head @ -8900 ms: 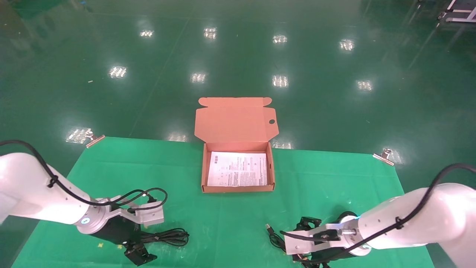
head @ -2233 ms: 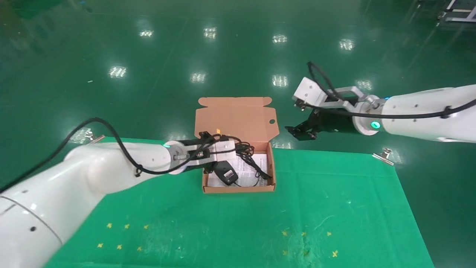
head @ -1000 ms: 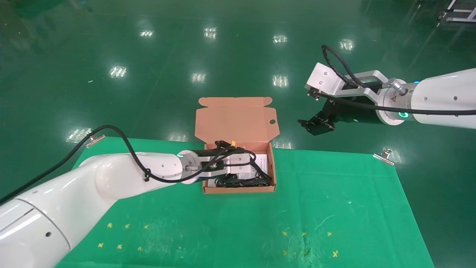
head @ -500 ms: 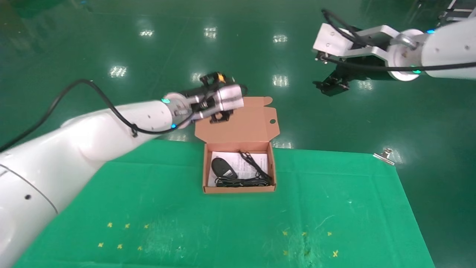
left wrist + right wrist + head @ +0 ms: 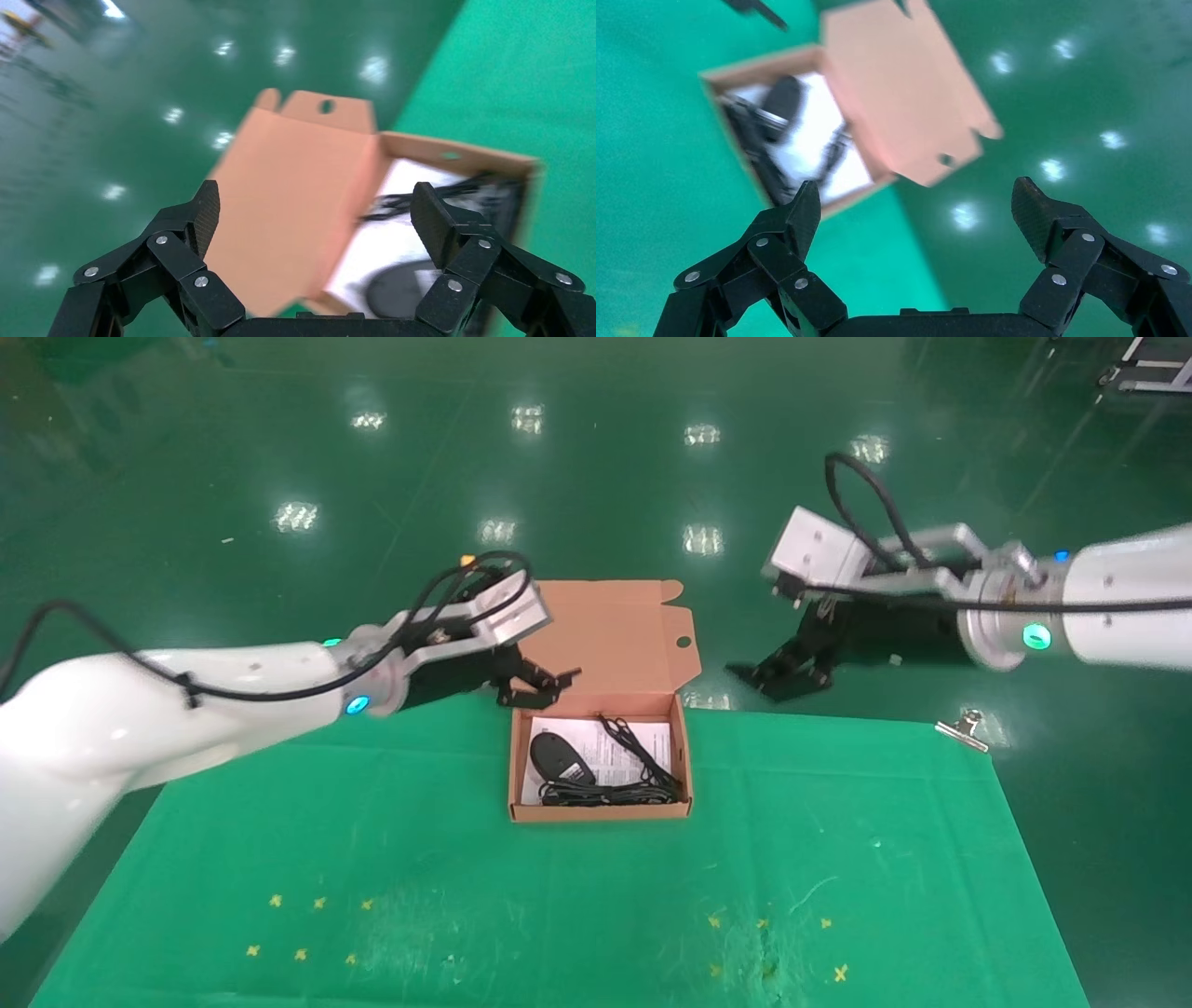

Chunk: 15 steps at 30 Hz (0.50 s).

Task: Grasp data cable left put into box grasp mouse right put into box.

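Green mat point(image 5: 838, 859) under the open cardboard box point(image 5: 596, 810), lid back. My left gripper point(image 5: 540, 684) hangs at the box's far-left corner, fingers spread, empty. My right gripper point(image 5: 778, 674) is off the far-right, also spread, empty. Inside: mouse point(image 5: 559, 758) on the left, data cable point(image 5: 605, 794) prob. coiled along the near wall.

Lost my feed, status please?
Left gripper open, empty, by box's rear left corner. Right gripper open, empty, off to its right. Mouse and data cable inside. Nothing obstructing.
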Motion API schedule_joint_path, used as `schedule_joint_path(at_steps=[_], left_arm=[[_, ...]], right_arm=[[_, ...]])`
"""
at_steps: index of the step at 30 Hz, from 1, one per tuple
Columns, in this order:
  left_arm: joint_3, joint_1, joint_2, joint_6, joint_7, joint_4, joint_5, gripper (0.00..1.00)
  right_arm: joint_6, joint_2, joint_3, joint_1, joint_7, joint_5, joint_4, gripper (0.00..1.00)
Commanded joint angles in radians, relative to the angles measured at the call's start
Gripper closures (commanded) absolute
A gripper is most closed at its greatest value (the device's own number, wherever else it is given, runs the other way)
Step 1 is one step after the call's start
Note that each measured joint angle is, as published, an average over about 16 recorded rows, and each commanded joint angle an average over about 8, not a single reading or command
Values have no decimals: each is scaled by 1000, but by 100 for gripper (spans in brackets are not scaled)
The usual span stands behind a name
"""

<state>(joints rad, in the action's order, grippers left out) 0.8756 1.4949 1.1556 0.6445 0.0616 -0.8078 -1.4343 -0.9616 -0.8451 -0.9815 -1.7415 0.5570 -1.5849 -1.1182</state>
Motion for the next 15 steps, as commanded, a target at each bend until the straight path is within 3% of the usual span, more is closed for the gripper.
schedule_joint_path(at_steps=[1,15], left_arm=[[-28,-19,-25,39,6,-22,33,0],[-201,-142,-183,287,42,-160,237,0]], right_arm=[[-25,11,32,31,-17,39,-8,0],[-180,79,236,224,-124,287,-56,0]])
